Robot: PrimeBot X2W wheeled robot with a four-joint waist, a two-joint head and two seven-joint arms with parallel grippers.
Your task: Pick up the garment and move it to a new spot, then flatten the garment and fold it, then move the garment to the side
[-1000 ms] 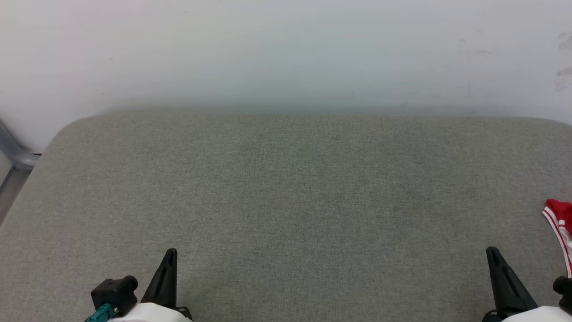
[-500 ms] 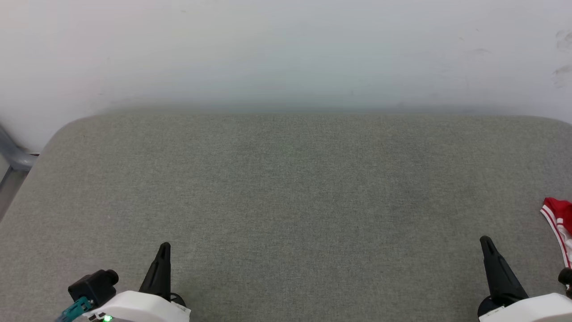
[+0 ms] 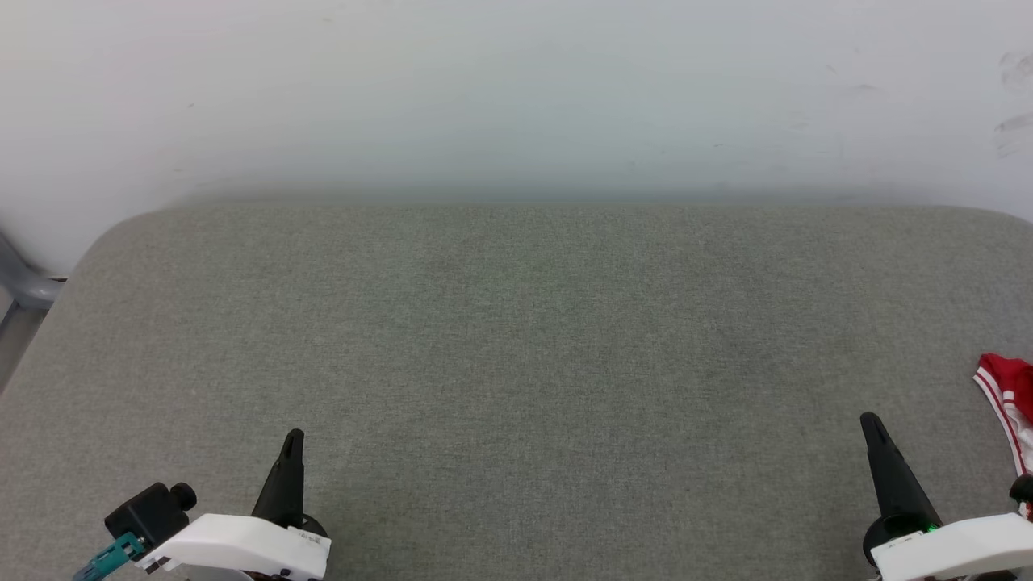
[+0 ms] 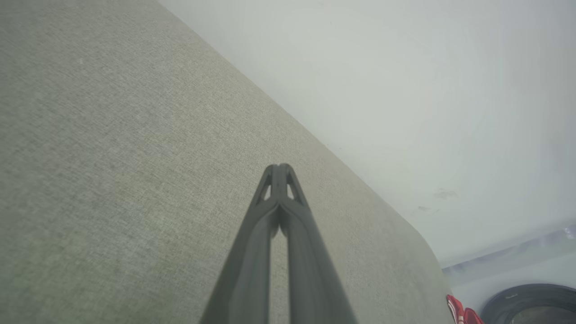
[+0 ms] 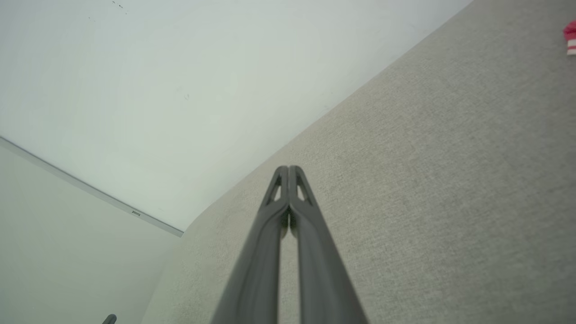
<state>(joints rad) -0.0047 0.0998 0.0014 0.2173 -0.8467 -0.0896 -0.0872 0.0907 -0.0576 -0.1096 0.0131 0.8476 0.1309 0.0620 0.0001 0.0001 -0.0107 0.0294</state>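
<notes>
Garment (image 3: 1009,376): corner seen at table's (image 3: 516,339) right edge, unheld; awaiting pickup or already set aside. Left gripper (image 3: 294,437), right gripper (image 3: 868,421): jaws pressed together, empty.

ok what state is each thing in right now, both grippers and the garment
left gripper: shut, empty, fingers together over the grey surface
right gripper: shut, empty, near the garment but apart from it
garment: lying on the surface at the head view's right edge, mostly cut off, not gripped
</notes>
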